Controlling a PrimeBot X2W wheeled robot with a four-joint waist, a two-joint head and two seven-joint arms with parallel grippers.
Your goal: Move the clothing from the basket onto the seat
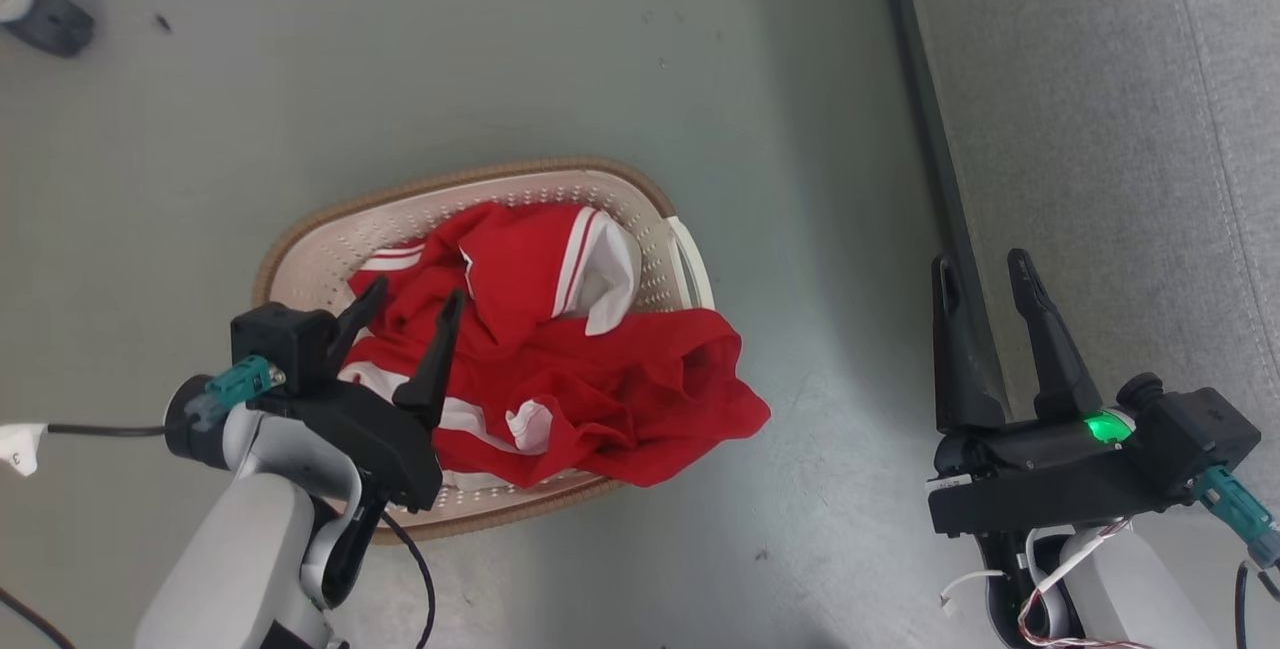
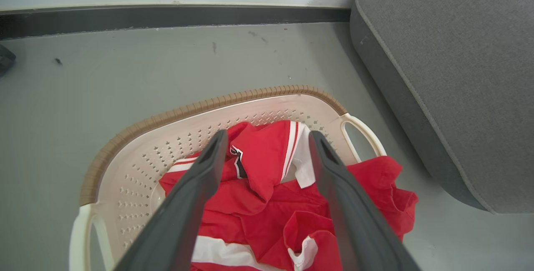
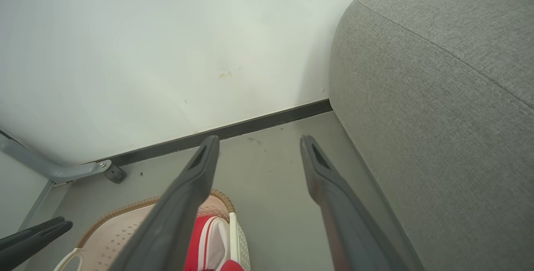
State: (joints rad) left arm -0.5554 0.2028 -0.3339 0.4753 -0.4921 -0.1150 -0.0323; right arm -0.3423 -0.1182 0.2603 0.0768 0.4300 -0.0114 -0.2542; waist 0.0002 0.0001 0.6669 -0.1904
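Seat [image 1: 1120, 129] cut by right edge; left pincer [image 1: 416, 289] hides basket's [image 1: 310, 264] rim.

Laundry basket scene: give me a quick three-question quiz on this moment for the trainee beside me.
1. True or false: the red clothing lies wholly inside the laundry basket.
2. Which gripper hangs over the basket? A: left. B: right. C: both.
3. At what does the right gripper hang, and how do its fingers stand?
Key:
1. False. A red fold spills over the rim towards the grey sofa.
2. A. The left gripper is over the basket, fingers open.
3. At the sofa's edge, fingers open and empty.
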